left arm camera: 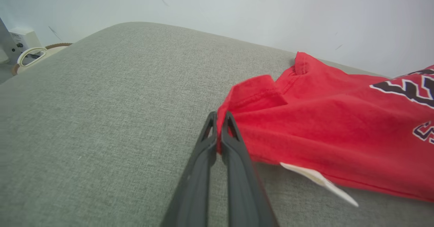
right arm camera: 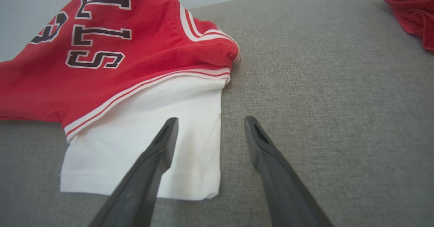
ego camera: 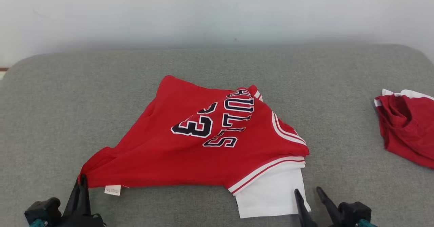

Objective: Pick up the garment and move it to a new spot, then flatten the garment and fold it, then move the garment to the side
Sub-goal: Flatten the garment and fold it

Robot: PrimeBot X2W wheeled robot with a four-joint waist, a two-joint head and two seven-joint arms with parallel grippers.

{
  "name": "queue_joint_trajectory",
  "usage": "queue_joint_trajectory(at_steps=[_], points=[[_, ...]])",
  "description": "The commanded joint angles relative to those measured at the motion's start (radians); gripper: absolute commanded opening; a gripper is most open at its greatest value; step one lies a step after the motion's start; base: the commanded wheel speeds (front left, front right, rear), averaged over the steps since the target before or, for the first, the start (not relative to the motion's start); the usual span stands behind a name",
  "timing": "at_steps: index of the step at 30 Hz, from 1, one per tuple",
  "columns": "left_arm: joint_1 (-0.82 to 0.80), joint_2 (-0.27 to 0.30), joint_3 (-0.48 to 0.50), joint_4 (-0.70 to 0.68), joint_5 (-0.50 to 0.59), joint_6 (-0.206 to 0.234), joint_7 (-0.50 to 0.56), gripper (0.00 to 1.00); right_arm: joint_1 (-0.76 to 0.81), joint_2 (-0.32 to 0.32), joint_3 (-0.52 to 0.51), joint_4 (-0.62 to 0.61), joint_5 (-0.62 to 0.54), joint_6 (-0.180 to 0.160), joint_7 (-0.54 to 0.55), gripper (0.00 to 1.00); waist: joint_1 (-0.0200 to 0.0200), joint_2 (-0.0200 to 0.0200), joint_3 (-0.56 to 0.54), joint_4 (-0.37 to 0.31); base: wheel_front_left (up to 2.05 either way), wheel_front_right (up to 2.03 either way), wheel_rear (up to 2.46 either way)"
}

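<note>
The garment (ego camera: 162, 152) is a red jersey with black-and-white lettering and a white sleeve (ego camera: 271, 196), lying crumpled on the grey cushion. At its near-left corner my left gripper (ego camera: 82, 178) is shut on the red hem; in the left wrist view the fingers (left arm camera: 218, 118) pinch a fold of the garment (left arm camera: 322, 125). Over the white sleeve's right edge, my right gripper (ego camera: 308, 191) stands open. In the right wrist view, one finger lies over the sleeve (right arm camera: 142, 125) and the other over bare cushion, with the gripper (right arm camera: 210, 120) holding nothing.
A second red and white cloth (ego camera: 407, 125) lies bunched at the cushion's right edge, also seen as red cloth (right arm camera: 412, 10). The grey cushion (ego camera: 67, 94) stretches to a pale wall behind. A white box and cable (left arm camera: 25, 47) sit beyond the cushion's far left.
</note>
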Motion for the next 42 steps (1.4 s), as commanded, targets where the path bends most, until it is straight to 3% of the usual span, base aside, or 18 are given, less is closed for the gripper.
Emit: queue_joint_trajectory(at_steps=[1, 16, 17, 19, 24, 31, 37, 42], points=[[0.021, 0.001, 0.004, 0.002, -0.003, -0.001, -0.001, 0.0, 0.016, 0.006, 0.012, 0.01, 0.009, 0.0, -0.005, 1.0, 0.0001, 0.0, 0.0, 0.017, 0.0, 0.0, 0.0], [0.038, -0.004, 0.002, 0.027, -0.006, -0.001, -0.001, 0.0, 0.017, 0.035, 0.027, 0.143, -0.009, 0.0, -0.001, 1.0, 0.0001, 0.0, -0.01, 0.041, 0.0, 0.0, 0.0], [0.038, -0.004, 0.0, 0.028, -0.006, -0.002, -0.001, 0.0, 0.017, 0.036, 0.027, 0.153, -0.007, 0.0, -0.001, 0.74, 0.0001, 0.0, -0.013, 0.042, 0.0, 0.0, 0.0], [0.039, -0.004, -0.003, 0.031, -0.005, -0.004, -0.001, 0.0, 0.015, 0.039, 0.03, 0.171, 0.002, 0.0, 0.001, 0.01, 0.0001, 0.0, -0.017, 0.043, 0.0, 0.0, 0.0], [0.039, -0.005, -0.005, 0.036, -0.003, -0.005, -0.001, 0.0, -0.008, 0.039, 0.025, 0.176, 0.025, 0.0, 0.001, 0.0, 0.0001, 0.0, -0.029, 0.046, 0.0, 0.0, 0.0], [0.015, 0.0, -0.019, 0.006, 0.013, -0.014, -0.001, 0.0, -0.032, 0.024, -0.015, 0.002, 0.029, 0.0, -0.003, 0.0, 0.0001, 0.0, -0.054, 0.049, 0.0, 0.0, 0.0], [-0.078, 0.047, -0.069, -0.044, 0.036, -0.023, -0.001, 0.0, -0.123, -0.005, -0.04, -0.215, -0.018, 0.0, -0.003, 0.0, 0.0001, 0.0, -0.076, 0.052, 0.0, 0.0, 0.0], [-0.225, 0.102, -0.149, -0.038, 0.055, -0.024, -0.001, 0.0, -0.276, -0.046, -0.054, -0.276, -0.035, 0.0, -0.003, 0.0, 0.0001, 0.0, -0.084, 0.06, 0.0, 0.0, 0.0]])
